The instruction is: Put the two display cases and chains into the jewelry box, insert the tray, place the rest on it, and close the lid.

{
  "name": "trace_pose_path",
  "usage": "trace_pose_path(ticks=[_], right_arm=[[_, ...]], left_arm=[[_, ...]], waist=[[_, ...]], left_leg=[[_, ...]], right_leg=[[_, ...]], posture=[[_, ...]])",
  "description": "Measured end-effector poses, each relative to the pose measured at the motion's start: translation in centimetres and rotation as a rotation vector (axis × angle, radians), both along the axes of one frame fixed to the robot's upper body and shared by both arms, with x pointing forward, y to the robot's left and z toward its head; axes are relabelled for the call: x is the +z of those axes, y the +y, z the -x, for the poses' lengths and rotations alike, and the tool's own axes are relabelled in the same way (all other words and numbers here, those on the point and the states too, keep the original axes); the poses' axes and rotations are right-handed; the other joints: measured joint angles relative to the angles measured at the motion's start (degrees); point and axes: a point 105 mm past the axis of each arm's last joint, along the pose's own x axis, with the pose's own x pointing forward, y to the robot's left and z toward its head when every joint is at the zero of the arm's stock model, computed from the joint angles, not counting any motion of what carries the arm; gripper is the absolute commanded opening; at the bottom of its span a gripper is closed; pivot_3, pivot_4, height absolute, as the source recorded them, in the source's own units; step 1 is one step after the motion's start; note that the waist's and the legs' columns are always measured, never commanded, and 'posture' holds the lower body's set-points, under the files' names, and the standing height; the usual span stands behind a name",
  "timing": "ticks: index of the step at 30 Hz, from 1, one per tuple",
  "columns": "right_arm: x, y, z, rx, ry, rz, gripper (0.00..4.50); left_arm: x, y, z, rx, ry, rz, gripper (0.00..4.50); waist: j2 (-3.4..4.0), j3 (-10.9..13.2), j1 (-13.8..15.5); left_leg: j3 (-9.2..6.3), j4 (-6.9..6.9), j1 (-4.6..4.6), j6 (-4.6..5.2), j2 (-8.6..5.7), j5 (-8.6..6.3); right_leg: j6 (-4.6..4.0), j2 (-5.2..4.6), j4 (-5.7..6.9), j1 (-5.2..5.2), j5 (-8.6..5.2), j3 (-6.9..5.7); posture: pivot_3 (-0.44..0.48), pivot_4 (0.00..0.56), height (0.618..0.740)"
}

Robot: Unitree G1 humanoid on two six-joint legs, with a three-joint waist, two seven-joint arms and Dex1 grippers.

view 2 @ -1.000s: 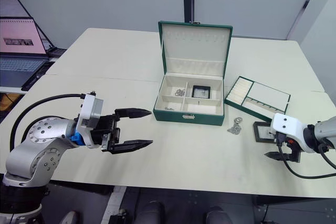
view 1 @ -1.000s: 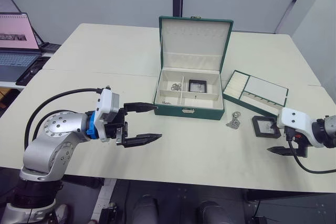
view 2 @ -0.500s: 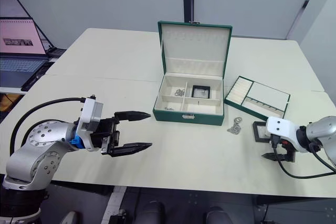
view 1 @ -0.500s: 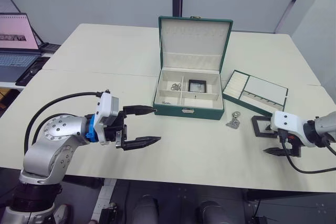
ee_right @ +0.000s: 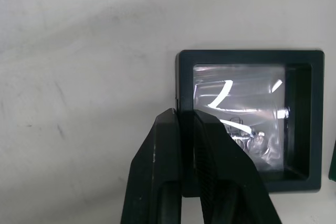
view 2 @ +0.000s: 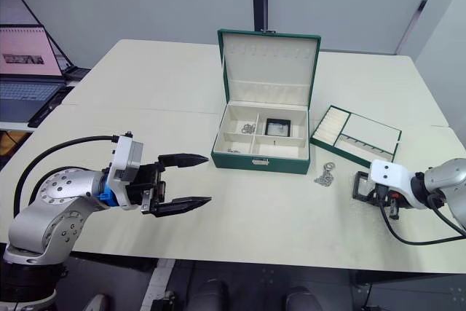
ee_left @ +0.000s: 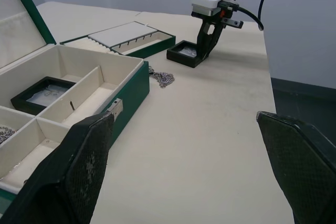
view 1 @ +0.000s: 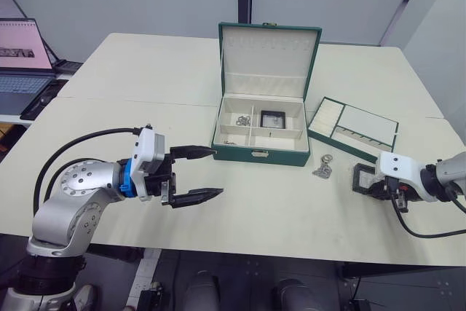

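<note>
The dark green jewelry box [view 1: 262,153] stands open at mid-table, its lid [view 1: 268,56] upright. Inside lie one display case [view 1: 273,117] and a chain [view 1: 243,119]. Another chain [view 1: 323,169] lies on the table right of the box. The second display case [ee_right: 236,95] rests flat on the table further right, and my right gripper [ee_right: 182,113] is shut on its frame edge, one finger outside and one over the window. The tray [view 1: 368,120] sits behind it. My left gripper [view 1: 217,171] hovers open and empty, left of the box front.
A laptop [view 1: 25,56] stands on a side desk off the table's far left. The table's right edge runs well beyond the gripped case. Bare tabletop spreads in front of the box and between the two grippers.
My right gripper has moved in from the near right onto the case and shut on its frame. The left gripper stays open in about the same place.
</note>
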Motion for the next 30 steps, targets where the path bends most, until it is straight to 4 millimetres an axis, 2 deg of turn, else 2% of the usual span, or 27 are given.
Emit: trace_pose_path(ticks=[10, 12, 15, 19, 22, 26, 30], right_arm=[[0.4, 0.3, 0.2, -0.005, 0.009, 0.004, 0.06], [1.4, 0.3, 0.2, -0.003, -0.010, 0.019, 0.06], [4.6, 0.9, 0.5, 0.015, -0.045, 0.023, 0.06], [8.6, 3.4, 0.0, 0.081, -0.137, -0.005, 0.06], [10.7, 6.6, -0.8, 0.161, -0.181, -0.062, 0.06], [11.1, 10.2, -1.9, 0.250, -0.170, -0.103, 0.06], [10.9, 13.4, -4.2, 0.295, -0.153, -0.124, 0.06]], left_arm=[[0.1, 0.0, 0.0, -0.003, -0.003, 0.000, 4.50], [0.1, 0.0, 0.0, -0.006, -0.001, -0.005, 4.50], [0.3, 1.2, -0.1, 0.002, 0.010, -0.043, 4.50], [1.0, 2.3, -0.6, 0.017, 0.026, -0.043, 4.50], [1.3, 3.4, -1.2, 0.044, 0.049, -0.037, 4.50], [1.0, 4.9, -2.1, 0.099, 0.058, -0.032, 4.50], [0.9, 5.6, -2.3, 0.132, 0.042, -0.037, 4.50]], waist=[[0.06, 0.04, -0.02], [0.20, 0.12, -0.02], [0.38, 0.20, -0.11], [0.49, 0.25, -0.47], [0.51, 0.26, -0.70], [0.53, 0.29, -0.55], [0.55, 0.30, -0.53]], left_leg=[[0.00, 0.00, 0.00, 0.00, 0.00, 0.00], [0.01, 0.01, 0.00, 0.00, -0.01, 0.00], [0.00, -0.03, 0.01, 0.00, 0.01, 0.00], [0.01, -0.03, 0.04, 0.01, 0.01, -0.01], [0.00, -0.03, 0.06, 0.01, 0.06, 0.00], [0.04, -0.03, 0.04, 0.01, 0.05, 0.00], [0.08, -0.02, 0.03, 0.00, 0.07, 0.00]], right_leg=[[0.00, 0.00, 0.01, 0.00, 0.00, 0.00], [0.00, -0.01, 0.02, -0.01, 0.00, 0.01], [0.00, 0.01, 0.03, -0.02, 0.00, 0.00], [0.00, 0.01, 0.05, -0.03, 0.00, 0.01], [-0.01, 0.05, 0.09, -0.07, 0.00, 0.01], [-0.01, 0.02, 0.08, -0.15, 0.00, 0.00], [-0.01, 0.01, 0.14, -0.23, 0.00, 0.01]], posture=[[0.000, 0.150, 0.740], [0.000, 0.150, 0.740], [0.000, 0.150, 0.740], [0.000, 0.150, 0.740], [0.000, 0.150, 0.740], [0.000, 0.150, 0.740], [0.000, 0.150, 0.740]])
